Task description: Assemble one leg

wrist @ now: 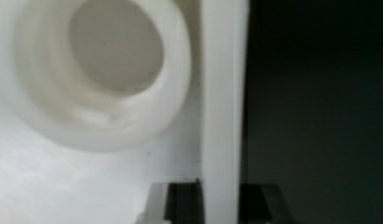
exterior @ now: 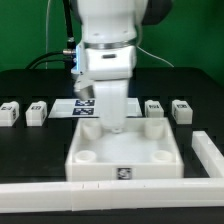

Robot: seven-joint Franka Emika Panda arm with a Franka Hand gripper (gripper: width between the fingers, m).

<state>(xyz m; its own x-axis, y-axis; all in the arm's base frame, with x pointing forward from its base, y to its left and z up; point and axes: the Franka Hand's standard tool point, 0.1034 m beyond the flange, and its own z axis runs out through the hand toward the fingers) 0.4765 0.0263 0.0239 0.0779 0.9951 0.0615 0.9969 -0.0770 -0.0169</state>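
The large white square panel (exterior: 125, 152) with round corner sockets lies on the black table. My gripper (exterior: 114, 126) reaches straight down onto its far edge. In the wrist view the two dark fingers (wrist: 181, 206) straddle the panel's upright edge wall (wrist: 220, 100) and press against it from both sides, so the gripper (wrist: 222, 206) is shut on the panel. One round socket (wrist: 99, 80) shows beside the wall. Several small white legs with tags lie behind the panel: two on the exterior view's left (exterior: 37, 112) and two on its right (exterior: 153, 108).
The marker board (exterior: 86, 106) lies behind the panel, partly hidden by my arm. A white rail (exterior: 100, 190) runs along the front and another (exterior: 205, 150) stands on the exterior view's right. Cables hang behind the arm.
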